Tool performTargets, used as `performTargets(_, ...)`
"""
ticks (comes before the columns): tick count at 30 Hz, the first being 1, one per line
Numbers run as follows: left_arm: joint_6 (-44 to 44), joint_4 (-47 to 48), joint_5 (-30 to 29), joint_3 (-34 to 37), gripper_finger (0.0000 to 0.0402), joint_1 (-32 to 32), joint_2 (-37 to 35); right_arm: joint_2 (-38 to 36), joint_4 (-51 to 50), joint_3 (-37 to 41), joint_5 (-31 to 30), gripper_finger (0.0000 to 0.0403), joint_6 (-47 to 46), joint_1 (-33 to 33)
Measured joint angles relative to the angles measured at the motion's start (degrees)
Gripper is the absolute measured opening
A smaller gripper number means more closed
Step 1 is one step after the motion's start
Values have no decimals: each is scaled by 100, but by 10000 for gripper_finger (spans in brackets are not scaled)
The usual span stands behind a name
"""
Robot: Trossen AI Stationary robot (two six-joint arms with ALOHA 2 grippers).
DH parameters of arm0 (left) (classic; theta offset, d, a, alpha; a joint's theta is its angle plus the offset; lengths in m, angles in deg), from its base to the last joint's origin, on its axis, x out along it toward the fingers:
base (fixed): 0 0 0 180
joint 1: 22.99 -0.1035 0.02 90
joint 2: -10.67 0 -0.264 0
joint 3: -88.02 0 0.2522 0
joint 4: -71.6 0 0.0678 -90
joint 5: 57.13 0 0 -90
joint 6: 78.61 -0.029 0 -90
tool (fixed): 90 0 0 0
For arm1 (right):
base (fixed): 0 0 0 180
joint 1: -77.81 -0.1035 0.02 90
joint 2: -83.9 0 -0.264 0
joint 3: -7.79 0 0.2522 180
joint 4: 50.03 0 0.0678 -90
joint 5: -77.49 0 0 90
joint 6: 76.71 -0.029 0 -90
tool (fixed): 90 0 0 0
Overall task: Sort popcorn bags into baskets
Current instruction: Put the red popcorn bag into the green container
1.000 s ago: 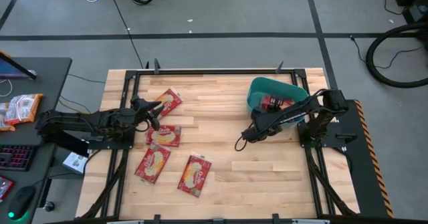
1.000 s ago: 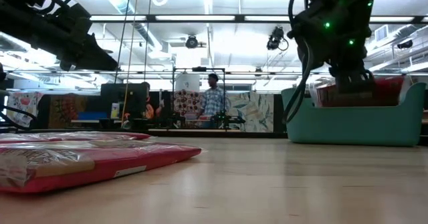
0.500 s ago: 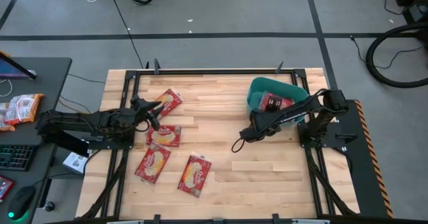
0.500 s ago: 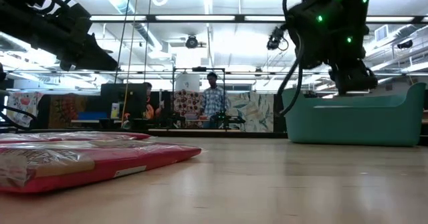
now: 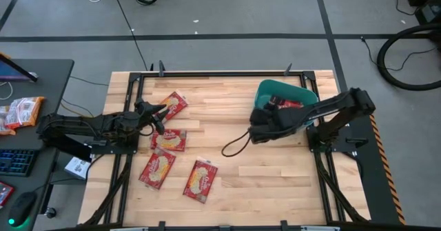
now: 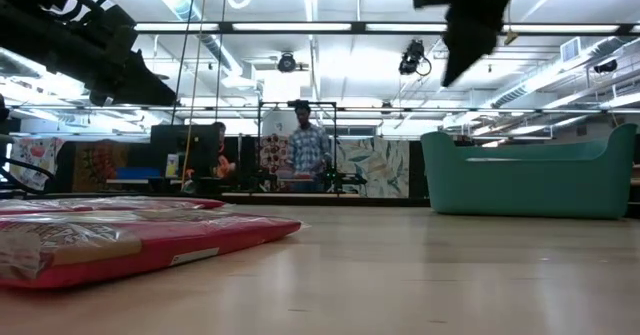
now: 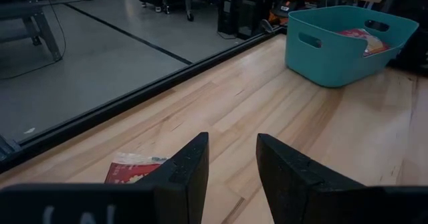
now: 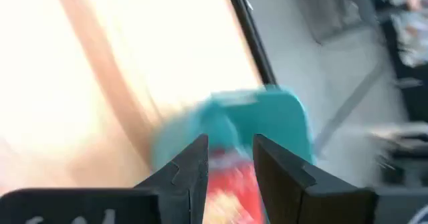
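Several red popcorn bags lie flat on the table's left half: one point(image 5: 172, 105) far, one point(image 5: 169, 140) in the middle, two point(image 5: 157, 169) point(image 5: 200, 179) nearer. Another bag point(image 5: 279, 105) lies inside the teal basket point(image 5: 298, 93) at the far right. My right gripper point(image 5: 256, 129) hangs open and high above the table, just left of the basket, holding nothing; the low view shows it up at the top point(image 6: 470, 25). My left gripper point(image 7: 233, 150) waits open near the far bag point(image 7: 134, 167).
A loose black cable loop point(image 5: 234, 147) hangs below the right arm over the middle of the table. Bare wood lies between the bags and the basket point(image 6: 530, 175). People stand in the room beyond the table point(image 6: 305, 150).
My right gripper has opened and let go of a popcorn bag, which has dropped into the basket. The gripper has then risen and swung toward the table's left, away from the basket.
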Motion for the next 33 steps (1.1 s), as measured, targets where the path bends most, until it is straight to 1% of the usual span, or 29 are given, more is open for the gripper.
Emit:
performTargets(4,18,-1,-1,0,130,-1,1,-76,1242,0,260,122,692,8)
performTargets(8,38,-2,-1,0,130,0,-1,137,2431,0,694,122,1447,66)
performTargets(13,42,-5,1,0,130,0,1,600,3730,0,1390,122,2179,169)
performTargets(17,42,-8,-1,0,130,0,0,942,4621,0,2102,122,2569,239)
performTargets(22,42,-12,-21,0,130,-2,1,1243,5222,0,2653,122,2786,278)
performTargets(26,18,-108,-46,0,130,0,1,1532,5695,-18,3291,122,2738,245)
performTargets(31,4,-131,-88,0,130,-2,-1,2137,5624,-587,3729,122,2737,76)
performTargets(33,2,-130,-89,0,130,-2,-1,2420,5627,-901,4038,122,2840,-15)
